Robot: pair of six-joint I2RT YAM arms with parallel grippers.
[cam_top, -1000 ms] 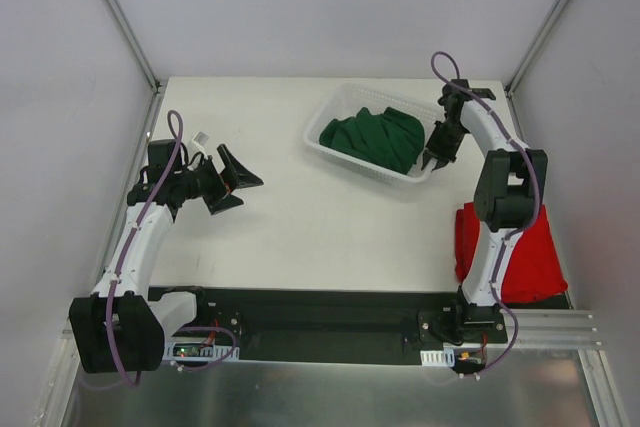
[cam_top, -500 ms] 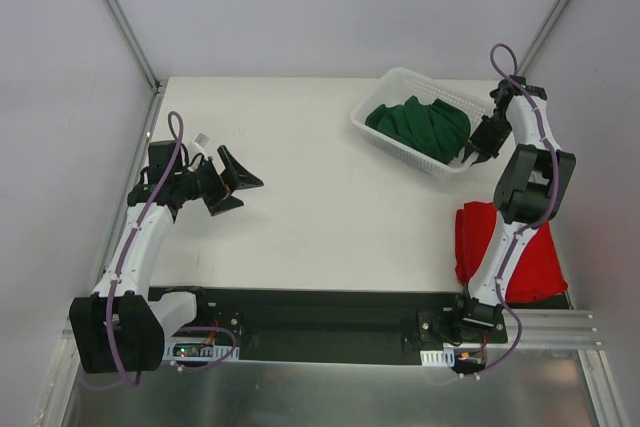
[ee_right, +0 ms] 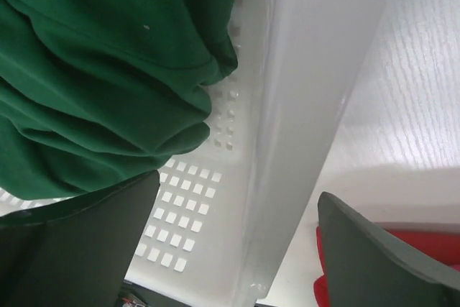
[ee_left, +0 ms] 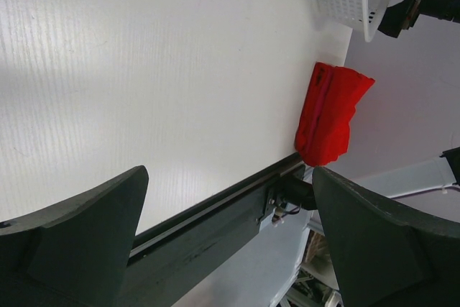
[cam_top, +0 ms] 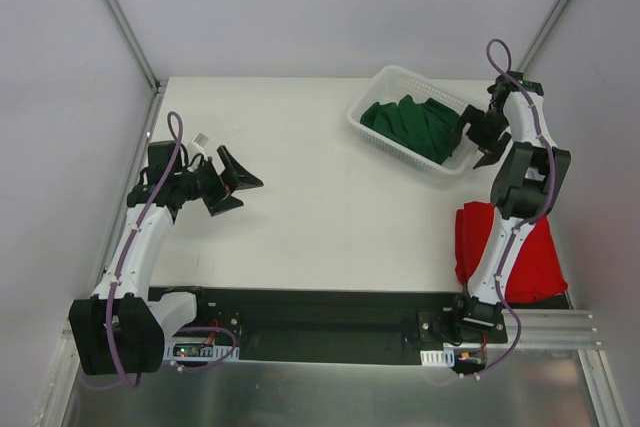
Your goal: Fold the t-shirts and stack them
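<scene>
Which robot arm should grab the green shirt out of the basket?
Right, probably. The right gripper, open, hangs over the basket rim beside the green shirt; the left gripper, open, is far across the table.

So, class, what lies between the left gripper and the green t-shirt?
Top view: bare table beyond the left gripper, then the basket wall before the green t-shirt.

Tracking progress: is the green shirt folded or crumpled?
Crumpled: the green shirt lies bunched in loose folds inside the basket.
</scene>
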